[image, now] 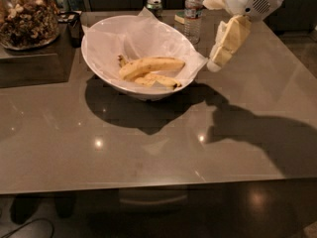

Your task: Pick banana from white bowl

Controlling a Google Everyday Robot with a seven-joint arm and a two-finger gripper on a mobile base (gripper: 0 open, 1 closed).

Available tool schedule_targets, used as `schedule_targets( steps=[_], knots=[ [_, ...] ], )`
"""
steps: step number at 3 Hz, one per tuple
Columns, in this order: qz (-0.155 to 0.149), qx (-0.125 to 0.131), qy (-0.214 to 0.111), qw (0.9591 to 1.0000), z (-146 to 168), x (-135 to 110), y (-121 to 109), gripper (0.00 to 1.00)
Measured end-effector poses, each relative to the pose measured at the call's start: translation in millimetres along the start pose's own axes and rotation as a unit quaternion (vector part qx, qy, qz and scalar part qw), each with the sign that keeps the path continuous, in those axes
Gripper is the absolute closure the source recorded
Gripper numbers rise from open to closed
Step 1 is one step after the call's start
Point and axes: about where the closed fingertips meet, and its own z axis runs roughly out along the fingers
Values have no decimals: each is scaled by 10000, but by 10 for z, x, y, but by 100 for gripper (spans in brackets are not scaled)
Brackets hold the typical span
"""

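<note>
Banana (pixel 151 66) lies in white bowl (pixel 99 38), near its 4 o'clock rim. Hand (pixel 224 47) hangs just off the bowl's 3 o'clock edge; grip fully open. Table (pixel 148 148) open toward 6 o'clock.

Gripper (pixel 224 46) just right of white bowl (pixel 91 66) rim; water bottle (pixel 193 14) close behind; bowl open from above.

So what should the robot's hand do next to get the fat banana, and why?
Probably slide the gripper sideways over the white bowl until it hangs above the banana. Now it hovers outside the bowl, by the rim on the right of the camera view, while the banana lies in the middle beside a thinner banana. Lining up first seems wise.
</note>
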Motion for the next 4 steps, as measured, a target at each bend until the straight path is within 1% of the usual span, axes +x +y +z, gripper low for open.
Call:
schedule_targets(
  steps=[1,2,3,4],
  knots=[
    [-96,-285,-188,9994,336,-159,-140,0],
    [-106,-295,-202,9993,362,-173,-155,19],
    [-105,-296,-203,9993,364,-173,-155,29],
    [-51,-425,-377,9984,591,-199,-227,20]
  ],
)
